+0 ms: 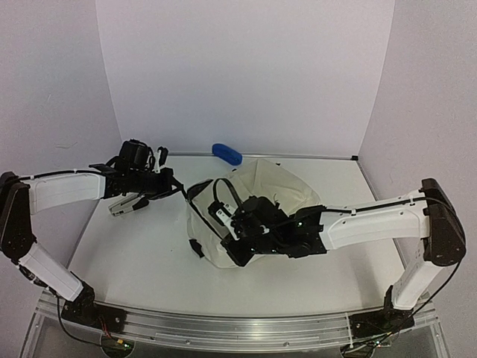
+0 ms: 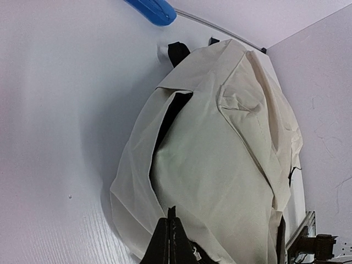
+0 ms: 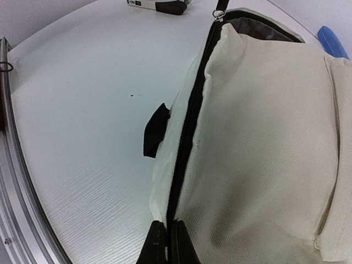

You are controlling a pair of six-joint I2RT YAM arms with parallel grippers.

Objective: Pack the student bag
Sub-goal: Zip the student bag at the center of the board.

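Note:
The student bag [image 1: 277, 183] is a cream fabric backpack lying in the middle of the table, its black zipper line [image 3: 190, 121] partly open and showing dark grey lining [image 3: 258, 27]. My left gripper [image 1: 181, 192] sits at the bag's left end. In the left wrist view it [image 2: 173, 217] is shut on a thin black tab that pokes out between its tips, over the bag [image 2: 220, 165]. My right gripper [image 1: 223, 218] lies across the bag's near side. In the right wrist view it [image 3: 169, 225] is shut on the bag's [image 3: 264, 137] edge at the zipper.
A blue object [image 1: 226, 154] lies behind the bag by the back wall. A black-and-silver stapler-like item [image 1: 125, 205] rests on the table under the left arm. A short black strap loop [image 3: 155, 129] sticks out of the bag's side. White walls close in three sides.

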